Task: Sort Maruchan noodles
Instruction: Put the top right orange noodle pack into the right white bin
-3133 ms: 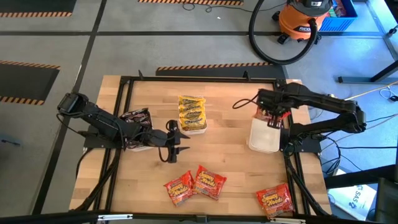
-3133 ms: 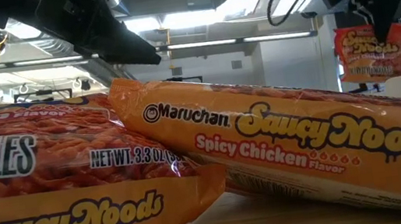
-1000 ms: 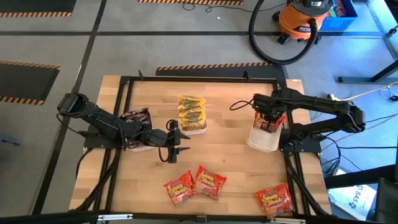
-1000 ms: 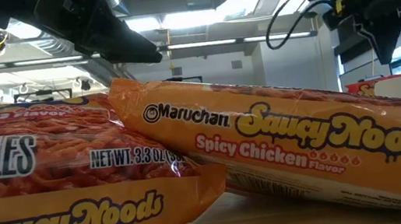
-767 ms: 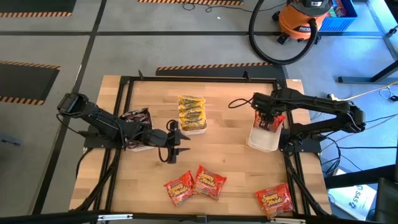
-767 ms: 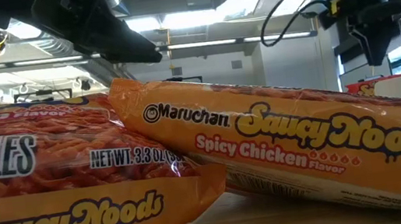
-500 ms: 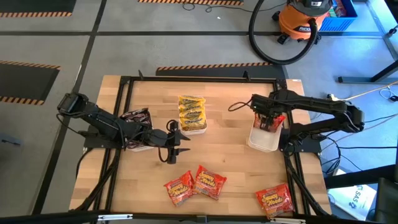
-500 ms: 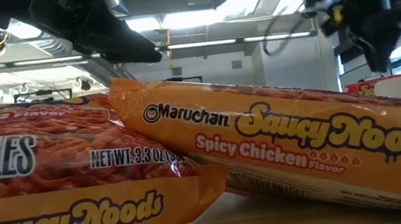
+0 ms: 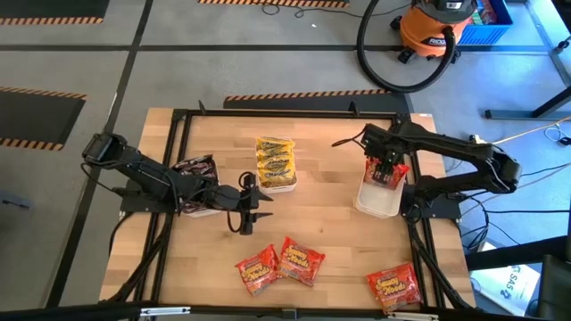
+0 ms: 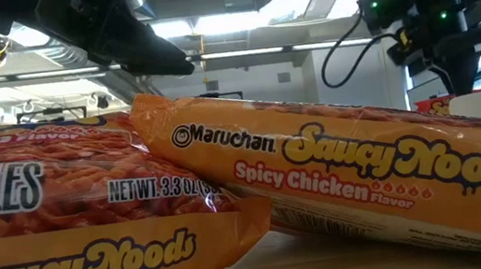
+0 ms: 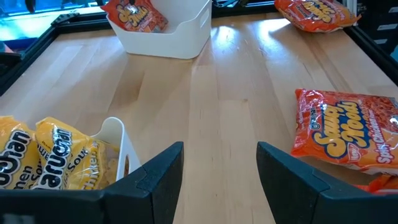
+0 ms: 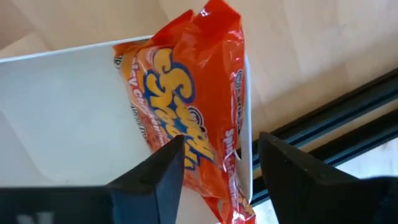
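The right gripper (image 9: 385, 167) hangs just above a white tray (image 9: 378, 198) at the table's right side, its 2 fingers (image 12: 149, 180) spread apart and holding nothing. Directly under them 1 red-orange packet (image 12: 189, 127) leans inside the tray against the wall nearest the table's back edge, standing on edge rather than flat, its long axis running along that wall and 1 crimped end poking past the rim.

The left gripper (image 9: 251, 203) waits near the table's middle, jaws parted and empty. Just behind it stands a second white tray (image 11: 121, 146) holding yellow packets (image 9: 275, 160), stacked with their long axes across the tray. A dark packet (image 9: 194, 168) lies in a third tray under the left arm. Ahead of the left gripper, toward the front edge, 2 red-orange packets (image 9: 280, 264) lie flat and touching, tilted so they form a shallow V. Another red-orange packet (image 9: 394, 287) lies flat at the front right corner, well apart from both grippers.
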You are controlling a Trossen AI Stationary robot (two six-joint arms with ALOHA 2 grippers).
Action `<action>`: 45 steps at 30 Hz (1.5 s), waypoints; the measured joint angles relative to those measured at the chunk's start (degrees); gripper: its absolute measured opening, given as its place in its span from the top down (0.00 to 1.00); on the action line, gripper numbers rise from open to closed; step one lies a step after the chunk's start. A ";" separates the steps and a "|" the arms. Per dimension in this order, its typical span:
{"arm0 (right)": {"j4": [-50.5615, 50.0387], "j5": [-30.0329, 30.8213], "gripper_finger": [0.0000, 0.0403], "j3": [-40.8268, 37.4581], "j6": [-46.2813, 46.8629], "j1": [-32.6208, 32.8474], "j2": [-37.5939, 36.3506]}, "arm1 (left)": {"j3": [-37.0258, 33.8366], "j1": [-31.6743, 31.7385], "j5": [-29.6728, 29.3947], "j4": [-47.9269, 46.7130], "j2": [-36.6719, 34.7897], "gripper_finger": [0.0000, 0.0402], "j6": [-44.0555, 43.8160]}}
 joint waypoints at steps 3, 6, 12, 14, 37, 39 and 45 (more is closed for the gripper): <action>0.01 -1.25 0.61 0.00 -0.43 -0.21 1.09 | 0.00 0.00 0.01 0.00 0.00 0.51 0.16; 0.17 -1.27 0.69 0.00 -1.62 -0.12 2.20 | 0.00 0.00 -0.01 0.00 0.00 0.51 0.16; 0.66 -2.26 0.86 0.00 -2.01 -0.12 4.18 | 0.00 0.00 0.00 0.00 0.00 0.51 0.14; 0.61 -2.85 0.94 0.00 -2.51 -0.07 4.05 | 0.00 -0.02 -0.01 0.00 0.00 0.51 0.17; -9.27 6.59 1.00 6.34 19.80 11.38 4.31 | 0.00 -0.02 -0.51 0.04 0.00 0.51 0.64; -7.77 5.85 1.00 4.97 21.14 11.21 4.45 | 0.00 -0.01 -0.51 0.04 0.01 0.51 0.62; -6.22 7.10 1.00 3.15 24.06 11.18 4.43 | 0.00 -0.02 -0.49 0.04 0.00 0.51 0.60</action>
